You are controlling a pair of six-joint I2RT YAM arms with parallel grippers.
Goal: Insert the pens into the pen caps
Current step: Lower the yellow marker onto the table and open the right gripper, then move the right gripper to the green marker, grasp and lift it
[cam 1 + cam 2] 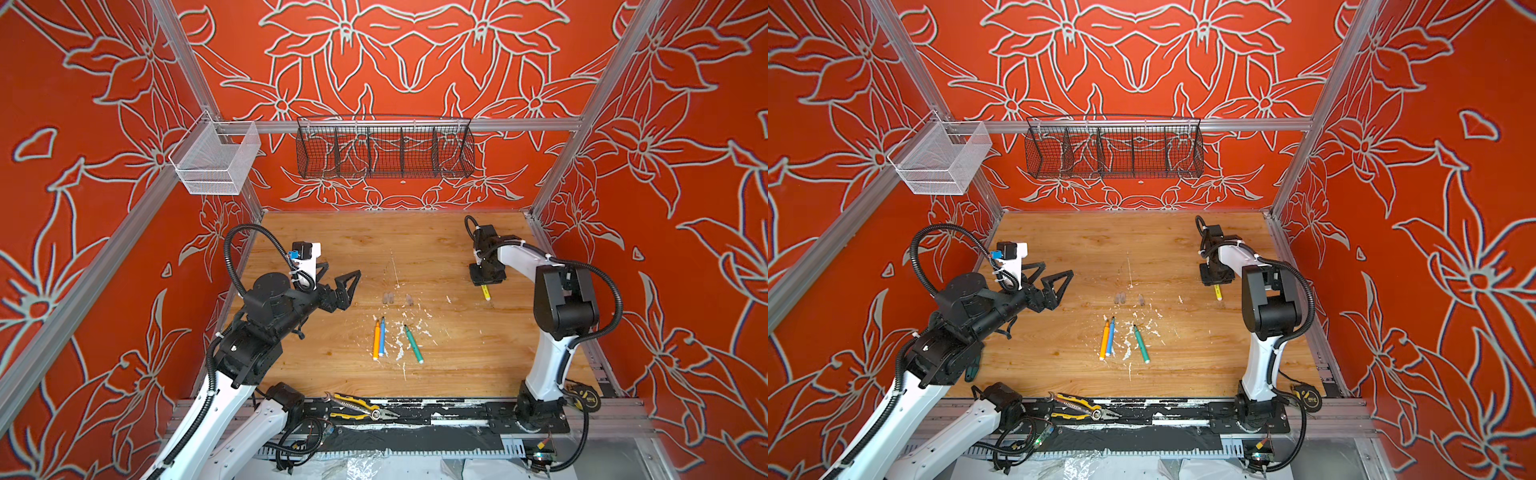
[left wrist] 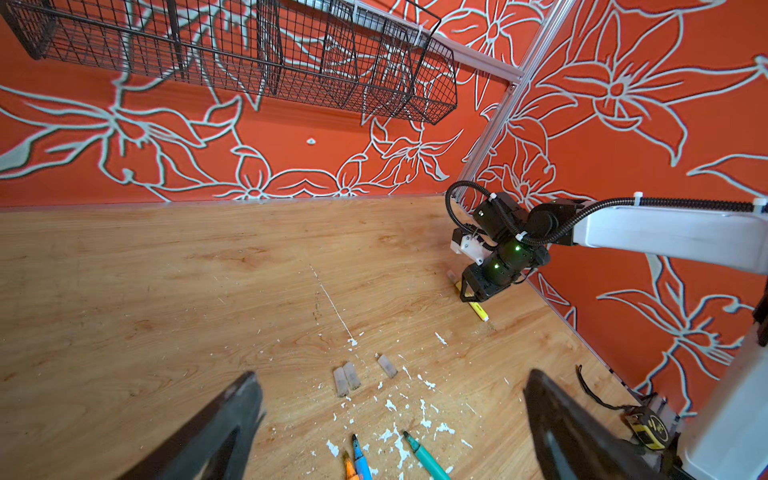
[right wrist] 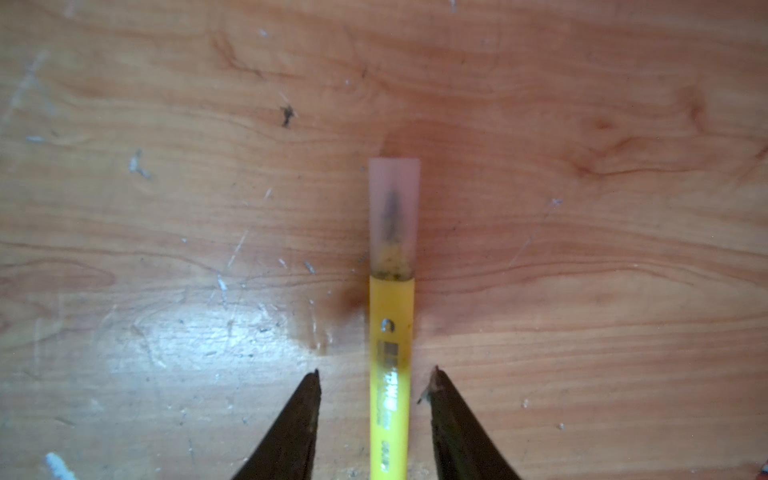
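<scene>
Where the surface (image 1: 332,374) nears the lower edge, the orange pen (image 1: 376,340), blue pen (image 1: 382,337) and green pen (image 1: 414,344) lie uncapped; three loose caps (image 1: 390,298) sit just above, at centre. Left tool (image 2: 392,374), centre left, gapes wide, empty. Slightly farther, centre right, the right tool (image 3: 375,371) straddles the yellow pen (image 3: 390,324), its cap (image 3: 394,216) on, jaws parted, clear of it.

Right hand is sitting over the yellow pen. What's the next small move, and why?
Probably lift the right hand straight up and clear. Its jaws stand apart from the slim yellow marker pen, which lies on the wooden table with a clear plastic cap over its tip. Three more clear caps lie loose, unfilled.
</scene>
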